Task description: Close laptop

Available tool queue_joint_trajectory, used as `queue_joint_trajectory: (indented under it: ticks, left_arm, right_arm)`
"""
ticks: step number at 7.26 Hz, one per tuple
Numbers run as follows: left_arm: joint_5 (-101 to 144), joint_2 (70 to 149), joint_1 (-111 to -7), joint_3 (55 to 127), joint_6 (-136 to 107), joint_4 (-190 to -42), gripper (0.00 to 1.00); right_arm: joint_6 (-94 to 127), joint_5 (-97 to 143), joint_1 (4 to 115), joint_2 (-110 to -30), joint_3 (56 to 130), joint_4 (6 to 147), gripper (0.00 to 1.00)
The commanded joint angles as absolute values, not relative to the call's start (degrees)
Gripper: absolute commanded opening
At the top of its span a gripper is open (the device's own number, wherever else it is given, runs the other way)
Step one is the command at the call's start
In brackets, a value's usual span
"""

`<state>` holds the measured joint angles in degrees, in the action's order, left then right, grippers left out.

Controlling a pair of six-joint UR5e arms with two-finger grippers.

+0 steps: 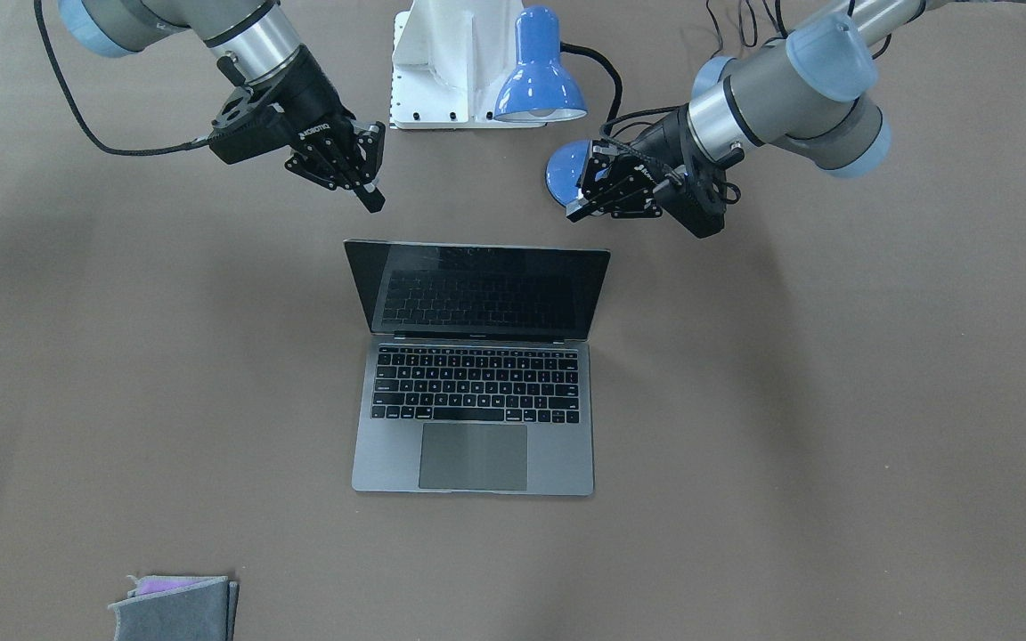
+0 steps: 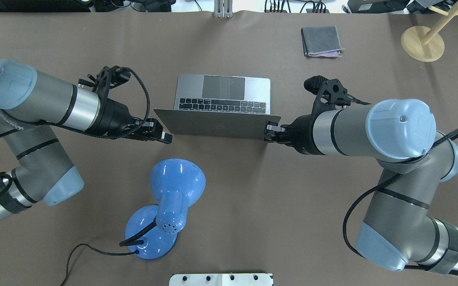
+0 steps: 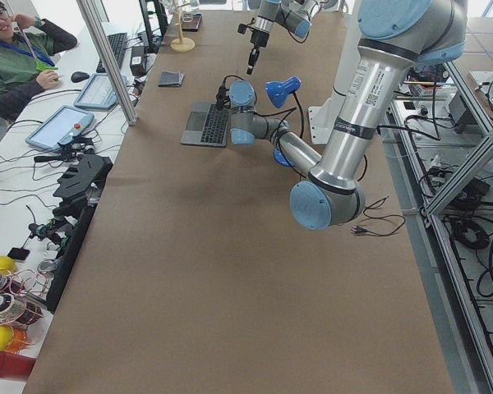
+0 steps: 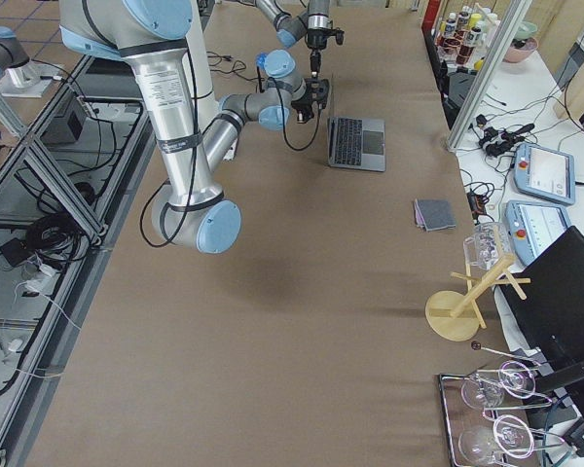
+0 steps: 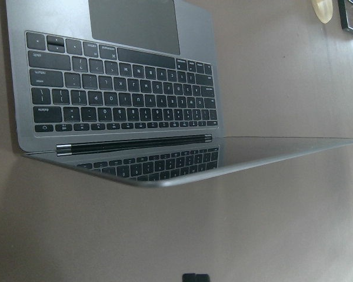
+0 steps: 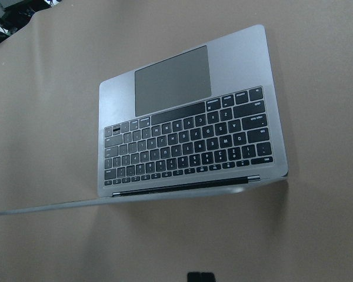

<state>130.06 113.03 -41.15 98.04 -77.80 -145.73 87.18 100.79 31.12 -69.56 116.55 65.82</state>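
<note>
Setting: brown-covered bench (image 1: 834,445), lit evenly, with the robot's white base at the far edge as you see it from the operators' side.

Item 1, the laptop (image 1: 477,392): space-grey, at mid-bench, open. The lid stands a little past upright, leaning back toward the robot. The black keyboard and grey trackpad face you, and the screen is dark.

Item 2, left gripper (image 1: 577,214): it hangs behind the lid, near its top corner on your right. The jaws are clenched on nothing, and no contact with the lid is visible.

Item 3, right gripper (image 1: 374,200): it mirrors the left near the other top corner. Its jaws are likewise drawn together and empty, apart from the lid.

Item 4, blue desk lamp (image 1: 538,71): behind the laptop, on the robot's side, close to the left gripper.

Item 5, folded grey cloth (image 1: 179,608): well apart, at the operators' edge.

Step in hand, as you may judge it: the approach. The lid is not yet pushed.

Next move, by the same reckoning: bring one clenched gripper against the back of the lid near its top edge. Press forward and down in an arc about the hinge. Go gently, so the base does not slide toward you.
</note>
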Motion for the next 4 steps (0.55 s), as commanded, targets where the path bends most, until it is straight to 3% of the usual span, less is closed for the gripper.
queue_joint_trajectory:
  ticks: [1,4]
  left_arm:
    - [128.86,113.55,-41.4,98.17,-77.78,-145.72,0.0]
    - [127.18,114.26,-42.71,97.82,-77.78,-145.2,0.0]
  right_arm:
    - [87.19,99.84,31.38,-67.34,113.75,65.83,0.0]
    - [87.19,99.84,31.55,-67.32,112.76,65.83,0.0]
